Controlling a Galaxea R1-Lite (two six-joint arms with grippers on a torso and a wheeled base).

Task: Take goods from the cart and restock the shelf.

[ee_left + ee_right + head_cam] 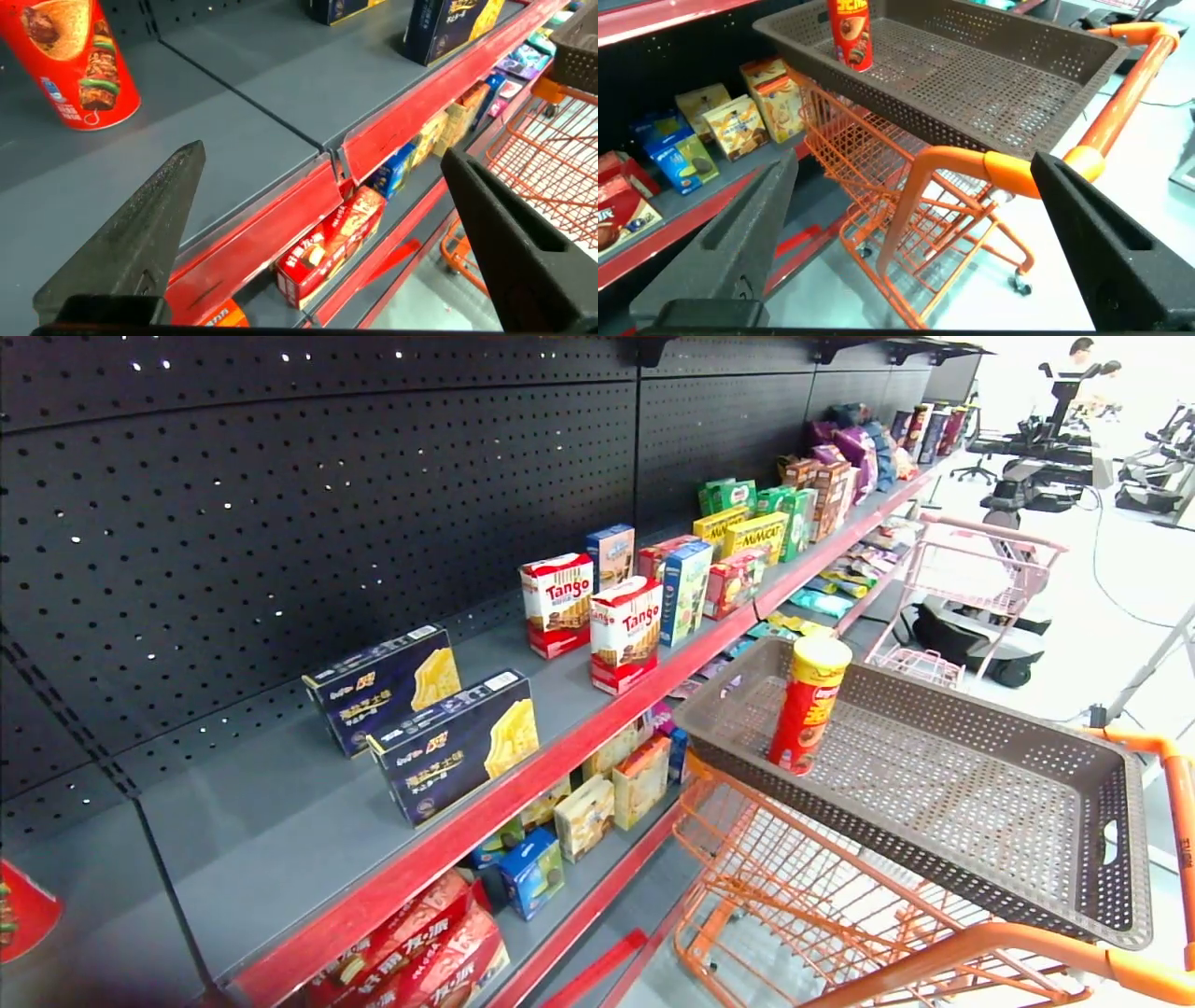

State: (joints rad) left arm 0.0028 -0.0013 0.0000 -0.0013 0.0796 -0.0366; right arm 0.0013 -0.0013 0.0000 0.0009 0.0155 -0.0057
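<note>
Chip canister (808, 705) is seen upright, long axis vertical, in a corner of the brown basket (934, 775) atop the orange cart (1027, 943), ahead of the right fingers (738, 243), which are spread apart. The right arm is judged nearer; the left fingers (140, 233), also apart, face the shelf (234, 121).

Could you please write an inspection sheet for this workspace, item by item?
Surface: grey shelf with a red front edge.
Job's things: red chip can upright in the brown basket on the orange cart; second can standing on the shelf.
Clutter: nothing seen.
End effectors: left end effector open above the shelf edge; right end effector open beside the cart.
Cables: thin cable on the far floor.
Surroundings: boxes along the shelf; pink cart down the aisle.
</note>
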